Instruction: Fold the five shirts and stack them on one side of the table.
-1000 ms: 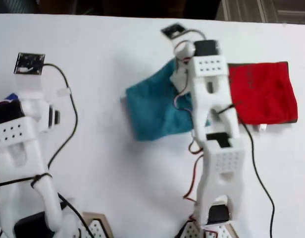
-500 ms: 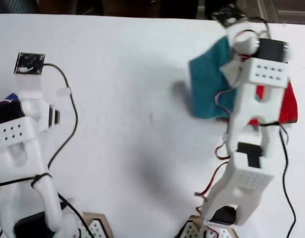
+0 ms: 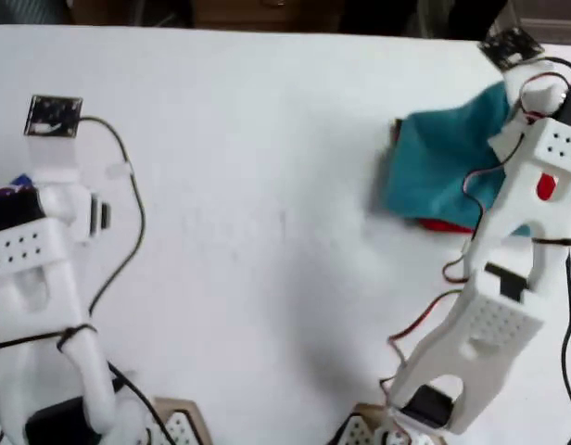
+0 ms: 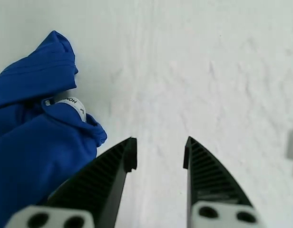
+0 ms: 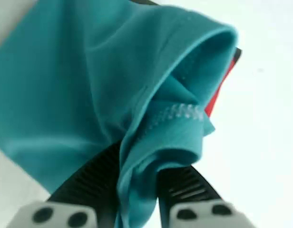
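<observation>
**High view.** The teal shirt [image 3: 438, 171] is at the far right side of the desk [image 3: 267, 120]. It is draped over the red shirt [image 3: 441, 225], which shows as a thin strip under the teal shirt's near edge. The right arm [image 3: 494, 315] extends over both garments. The left arm [image 3: 35, 278] stands at the left side of the desk, well apart from this pile. A sliver of the blue shirt [image 3: 17, 182] lies beside it.

**Left wrist view.** The fingers of the left gripper [image 4: 160, 152] are apart, with nothing between them and bare desk below. The blue shirt lies crumpled just beside one finger, outside the gap.

**Right wrist view.** The right gripper [image 5: 139, 164] is clamped on a bunched edge of the teal shirt. The cloth spreads away from the fingers, and the red shirt shows past its far fold.

**Governing relation.** The step in hand appears to be stacking. The red shirt lies directly beneath the held garment. The free body of the teal shirt trails from the right gripper toward the desk's middle. The right arm is the nearer one, so lowering and release probably fall to it. The teal edges do not appear square with the red shirt below, so the release may leave them misaligned.
</observation>
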